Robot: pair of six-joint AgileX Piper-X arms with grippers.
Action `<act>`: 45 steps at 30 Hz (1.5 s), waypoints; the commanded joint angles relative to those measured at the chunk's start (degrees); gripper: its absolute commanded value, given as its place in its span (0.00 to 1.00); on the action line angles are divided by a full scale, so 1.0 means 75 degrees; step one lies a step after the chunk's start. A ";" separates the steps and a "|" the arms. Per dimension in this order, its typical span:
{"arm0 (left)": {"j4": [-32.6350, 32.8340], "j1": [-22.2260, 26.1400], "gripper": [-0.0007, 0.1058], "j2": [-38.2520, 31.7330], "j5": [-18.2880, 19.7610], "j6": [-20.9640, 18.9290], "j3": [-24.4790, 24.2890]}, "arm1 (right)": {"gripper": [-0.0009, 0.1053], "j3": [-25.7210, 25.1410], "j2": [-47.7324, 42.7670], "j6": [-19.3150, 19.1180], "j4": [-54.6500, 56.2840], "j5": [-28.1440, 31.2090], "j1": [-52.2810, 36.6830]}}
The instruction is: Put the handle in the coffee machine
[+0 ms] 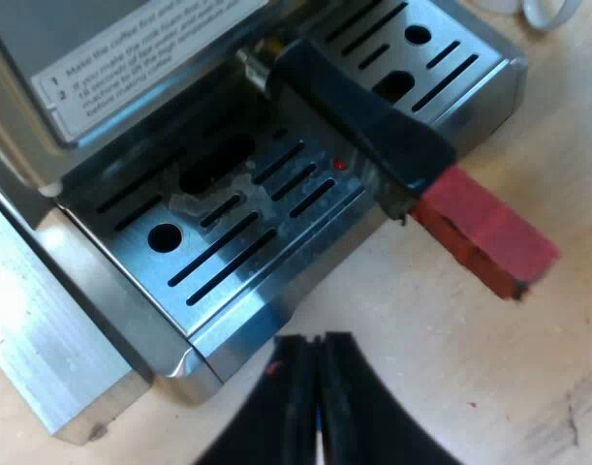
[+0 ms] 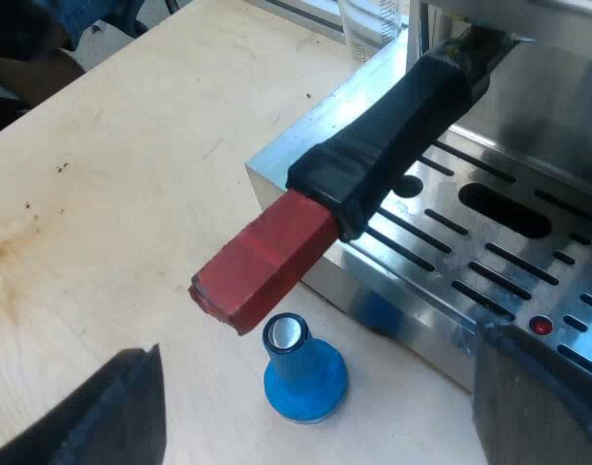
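The holder's dark handle [image 1: 358, 107] sticks out from the espresso machine's front [image 1: 131, 58] over the slotted drip tray [image 1: 233, 252], and its red end [image 1: 484, 237] reaches past the tray's edge. My left gripper [image 1: 317, 387] hovers shut and empty over the table just off the tray's corner, a short way from the red end. In the right wrist view the same handle [image 2: 392, 126] and red end [image 2: 262, 262] hang above a blue tamper [image 2: 303, 373] standing on the table. My right gripper [image 2: 320, 387] is open, its fingers [image 2: 111, 412] spread wide on either side of the tamper, below the red end.
A measuring glass [image 2: 373, 24] stands on the table beside the machine. A metal block [image 1: 44, 339] lies against the machine's side. A white object [image 1: 547, 10] sits on the wooden table [image 2: 131, 165] beyond the tray.
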 commanded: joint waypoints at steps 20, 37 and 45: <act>0.0979 0.0499 0.52 -0.1186 -0.0015 0.0056 -0.0075 | 0.64 -0.0038 -0.1076 0.0483 0.0617 -0.0036 -0.0003; 0.0745 0.0862 0.52 -0.1197 -0.0015 -0.0161 -0.0916 | 0.64 -0.1830 -0.2393 0.0222 0.3914 0.2799 -0.0003; 0.0743 0.0862 0.52 -0.1197 -0.0015 -0.0241 -0.1448 | 0.64 -0.3429 -0.2409 0.0158 0.6037 0.2404 -0.1167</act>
